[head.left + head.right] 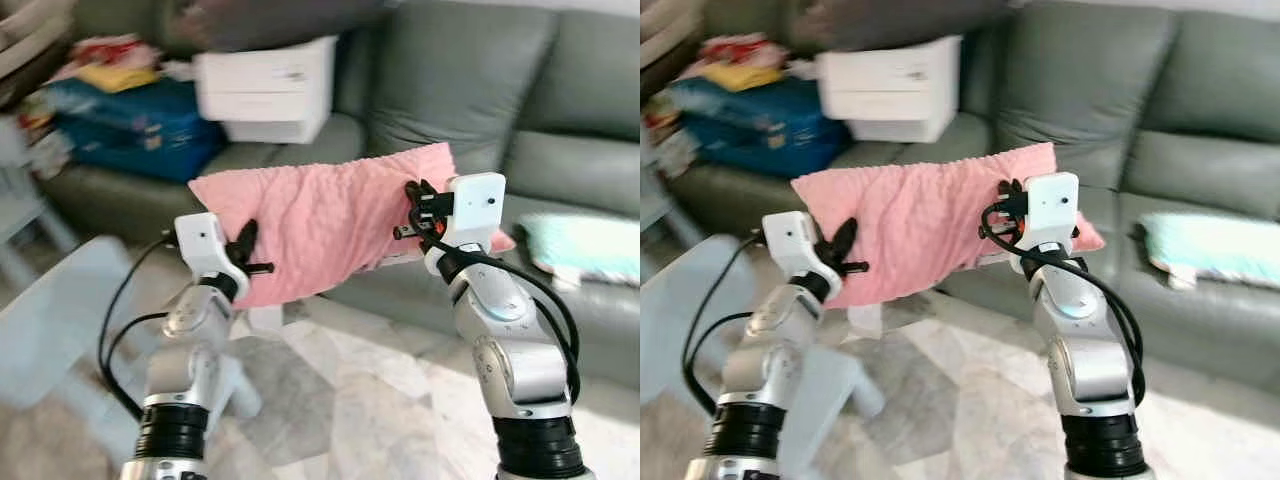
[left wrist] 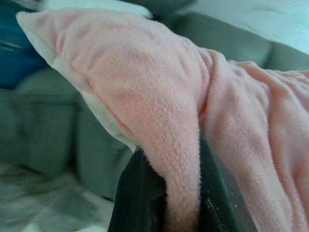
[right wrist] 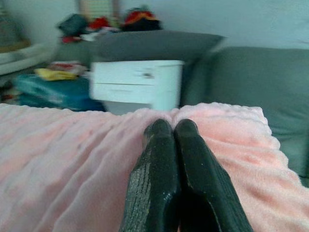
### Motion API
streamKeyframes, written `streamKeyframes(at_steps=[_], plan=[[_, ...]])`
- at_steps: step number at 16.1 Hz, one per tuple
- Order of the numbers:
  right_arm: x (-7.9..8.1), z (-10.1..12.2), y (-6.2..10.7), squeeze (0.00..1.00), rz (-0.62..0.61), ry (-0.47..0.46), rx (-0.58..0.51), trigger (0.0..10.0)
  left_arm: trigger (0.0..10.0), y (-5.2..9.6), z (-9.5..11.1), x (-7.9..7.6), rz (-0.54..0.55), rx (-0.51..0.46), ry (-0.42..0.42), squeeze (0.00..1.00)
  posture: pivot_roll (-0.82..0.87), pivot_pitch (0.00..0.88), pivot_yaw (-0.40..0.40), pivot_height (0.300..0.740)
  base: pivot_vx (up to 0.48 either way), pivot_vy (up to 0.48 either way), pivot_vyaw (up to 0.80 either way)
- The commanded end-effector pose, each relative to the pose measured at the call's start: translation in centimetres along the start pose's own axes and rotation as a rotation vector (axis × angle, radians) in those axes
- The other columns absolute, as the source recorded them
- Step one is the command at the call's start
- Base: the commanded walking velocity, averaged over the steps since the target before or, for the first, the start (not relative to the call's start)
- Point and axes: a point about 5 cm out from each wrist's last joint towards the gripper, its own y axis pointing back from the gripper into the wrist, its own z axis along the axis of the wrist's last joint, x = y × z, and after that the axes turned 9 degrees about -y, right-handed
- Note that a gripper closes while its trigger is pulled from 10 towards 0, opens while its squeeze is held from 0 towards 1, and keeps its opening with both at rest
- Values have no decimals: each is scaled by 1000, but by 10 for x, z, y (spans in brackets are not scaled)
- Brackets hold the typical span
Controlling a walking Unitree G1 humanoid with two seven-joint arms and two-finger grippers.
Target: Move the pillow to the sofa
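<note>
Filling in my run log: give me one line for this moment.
pillow: held in air, facing sofa | left tool: shut on pillow | right tool: shut on pillow

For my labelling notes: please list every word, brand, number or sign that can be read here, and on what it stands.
None can be read.
The white box on the sofa bears small dark marks, too blurred to read.
The pink pillow carries no text.

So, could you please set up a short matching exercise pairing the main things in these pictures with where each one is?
Things:
1. fluffy pink pillow
2. white plastic drawer box
3. pale turquoise cushion
4. left gripper

Places:
A. on the grey sofa's right seat
B. clamped on the pillow's left edge
C. held up between both grippers
D. on the sofa's left seat

Pairs: 1-C, 2-D, 3-A, 4-B
</note>
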Motion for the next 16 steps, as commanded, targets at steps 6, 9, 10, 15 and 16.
streamKeyframes(at_steps=[6,9,10,15,16], plan=[[4,10,-1,0,20,1,-42,10000,10000,-1,3,-2,-16,-16,-7,0,-122,19,10,740,470,0,-503],[3,10,-1,0,20,2,-41,10000,10000,-1,2,-3,-15,-15,-4,0,-122,22,10,740,477,0,-144],[4,10,-1,0,21,3,-40,10000,10000,0,2,-3,-15,-14,-3,0,-122,22,10,740,480,0,0],[4,10,0,0,23,9,-39,10000,10000,-1,2,-2,-12,-17,2,0,-125,24,12,740,480,0,0],[4,10,0,0,23,10,-38,10000,10000,-1,1,-2,-11,-17,4,0,-126,25,13,740,480,0,0]])
